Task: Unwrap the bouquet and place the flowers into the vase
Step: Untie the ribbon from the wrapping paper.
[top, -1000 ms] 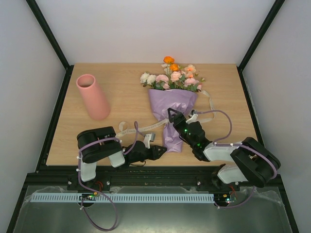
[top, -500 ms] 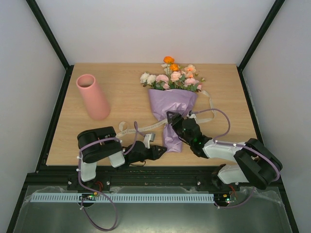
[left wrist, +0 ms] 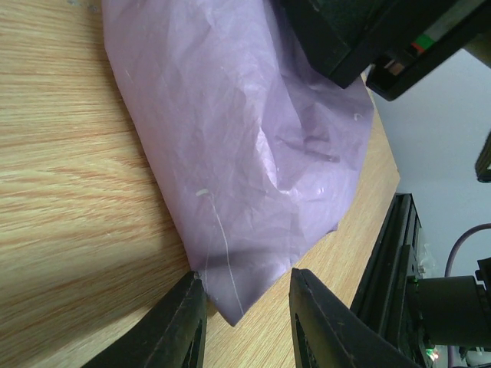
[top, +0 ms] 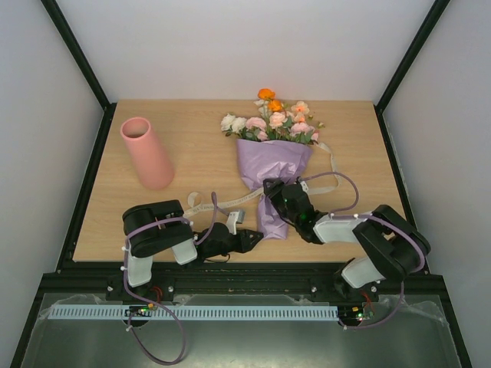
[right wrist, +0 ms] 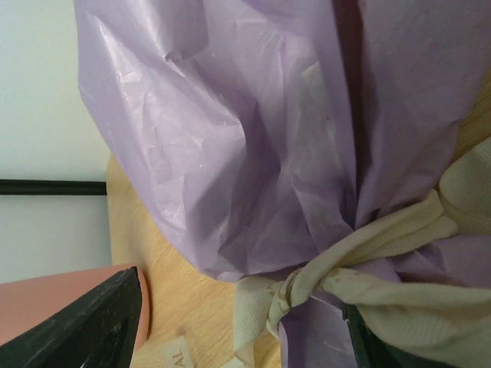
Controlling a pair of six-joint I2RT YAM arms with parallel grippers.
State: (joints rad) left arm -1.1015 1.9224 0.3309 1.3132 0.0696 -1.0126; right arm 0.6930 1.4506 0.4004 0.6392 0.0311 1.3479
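Top view: bouquet (top: 275,165) lies flat right of the table (top: 192,123) centre; long axis runs far edge to near edge; flowers (top: 272,119) toward the far edge, tail toward the near edge; vase (top: 147,153) upright by the left edge, well apart from it; cream ribbon (top: 211,203) trails left from the waist; right gripper (top: 270,188) is at the waist, its arm low and reaching in from the near right corner; left gripper (top: 249,239) is just beside the tail, its arm folded low along the near edge.

Left wrist: wrapping paper (left wrist: 245,138) tapers to a tip that sits inside the left gripper (left wrist: 244,326); jaws apart, nothing clamped; one finger looks to brush the paper, a gap shows at the other.

Right wrist: knot (right wrist: 307,287) cinches the paper, just ahead of the right gripper (right wrist: 230,337); jaws spread wide, nothing pinched; vase (right wrist: 38,299) peeks in behind one finger.

Judgement: the knot is the right arm's job; closing should catch the ribbon; the left is placed to pin the tail.
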